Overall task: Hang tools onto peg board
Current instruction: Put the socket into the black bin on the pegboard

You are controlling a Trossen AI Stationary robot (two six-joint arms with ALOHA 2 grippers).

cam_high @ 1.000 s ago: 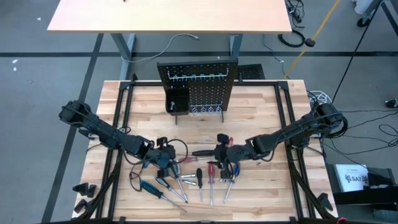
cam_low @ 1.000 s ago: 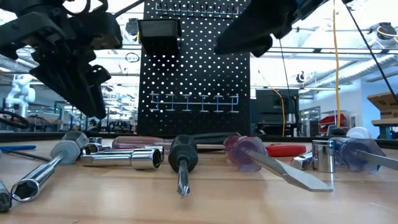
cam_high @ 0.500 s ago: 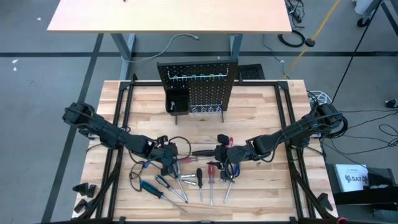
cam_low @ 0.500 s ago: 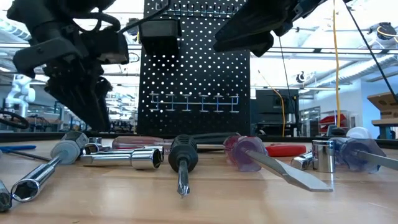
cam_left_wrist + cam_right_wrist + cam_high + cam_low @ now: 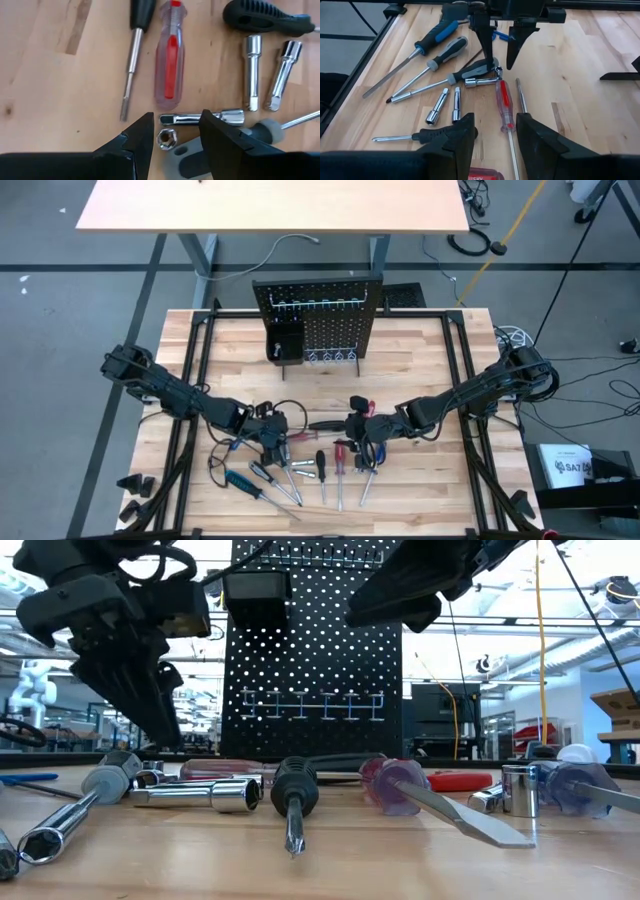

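Tools (image 5: 300, 465): about ten; two claws.

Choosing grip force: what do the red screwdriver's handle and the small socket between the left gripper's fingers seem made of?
Red screwdriver handle: probably translucent glossy plastic; a darker core shows through. Socket: likely chromed steel, mirror-bright with a hex opening.

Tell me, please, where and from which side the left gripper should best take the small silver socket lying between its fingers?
Probably from straight above, across its short round body. The silver socket sits close against the grey screwdriver's handle with its hex opening facing the camera, and the open left gripper already straddles it. The neighbouring chrome extension lies close, so a narrow, vertical pinch seems safest.
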